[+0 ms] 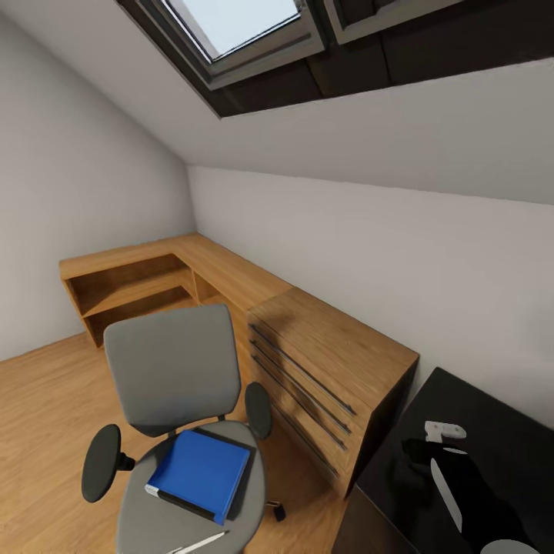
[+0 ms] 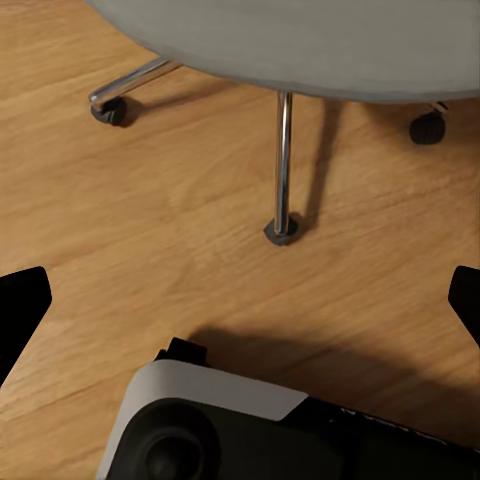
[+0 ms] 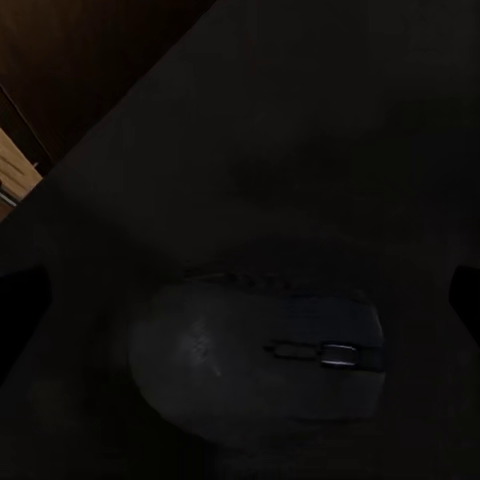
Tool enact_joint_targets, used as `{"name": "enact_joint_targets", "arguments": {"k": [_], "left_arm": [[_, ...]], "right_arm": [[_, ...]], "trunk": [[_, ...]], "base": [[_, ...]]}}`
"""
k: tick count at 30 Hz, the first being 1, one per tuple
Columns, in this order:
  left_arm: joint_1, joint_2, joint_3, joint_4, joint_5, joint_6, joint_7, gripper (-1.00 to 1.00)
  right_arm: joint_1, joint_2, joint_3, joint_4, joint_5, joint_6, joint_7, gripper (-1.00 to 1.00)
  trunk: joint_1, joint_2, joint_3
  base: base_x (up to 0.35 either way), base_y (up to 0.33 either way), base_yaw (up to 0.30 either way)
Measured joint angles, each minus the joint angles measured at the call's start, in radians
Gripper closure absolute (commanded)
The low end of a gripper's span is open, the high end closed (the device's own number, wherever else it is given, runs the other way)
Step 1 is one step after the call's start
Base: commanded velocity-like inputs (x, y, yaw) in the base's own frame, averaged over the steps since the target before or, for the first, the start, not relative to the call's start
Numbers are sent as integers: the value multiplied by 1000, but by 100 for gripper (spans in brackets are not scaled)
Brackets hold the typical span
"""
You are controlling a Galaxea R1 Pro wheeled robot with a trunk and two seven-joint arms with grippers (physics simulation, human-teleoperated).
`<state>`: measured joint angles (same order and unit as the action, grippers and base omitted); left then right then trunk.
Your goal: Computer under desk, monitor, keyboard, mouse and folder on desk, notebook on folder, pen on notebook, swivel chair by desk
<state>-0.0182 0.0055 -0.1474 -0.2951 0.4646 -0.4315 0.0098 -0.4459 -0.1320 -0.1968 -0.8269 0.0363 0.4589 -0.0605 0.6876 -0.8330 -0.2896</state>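
at the left of the head view stood the swivel chair (image 1: 173, 369), grey and facing the room, still apart from the black table (image 1: 492, 415). on its seat lay the blue folder (image 1: 200, 471), and just beside it, at the seat's front edge, the pen (image 1: 201, 542). the folder had not yet been moved, by my reckoning. the left wrist view looked down past the chair's chrome base (image 2: 284, 165) to the wooden floor (image 2: 150, 230); the left tool (image 2: 240, 300) had its fingertips far apart at the frame's sides, spread and empty. between chair and table stood a light wooden dresser (image 1: 331, 369). at the right, the right arm (image 1: 450, 477) reached over the table. its wrist view showed the mouse (image 3: 260, 360) resting on the dark tabletop, between the spread fingertips of the right tool (image 3: 240, 300), which touched nothing i could make out. so the mouse seemed placed; folder, pen and chair remained.
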Motion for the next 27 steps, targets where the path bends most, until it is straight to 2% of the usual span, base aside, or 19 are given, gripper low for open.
{"name": "enact_joint_targets", "arguments": {"k": [27], "left_arm": [[0,0,0,0,0,0,0,-100]], "right_arm": [[0,-8,-3,-1,0,1,-1,-100]], "trunk": [[0,0,0]], "base": [[-1,0,0]]}}
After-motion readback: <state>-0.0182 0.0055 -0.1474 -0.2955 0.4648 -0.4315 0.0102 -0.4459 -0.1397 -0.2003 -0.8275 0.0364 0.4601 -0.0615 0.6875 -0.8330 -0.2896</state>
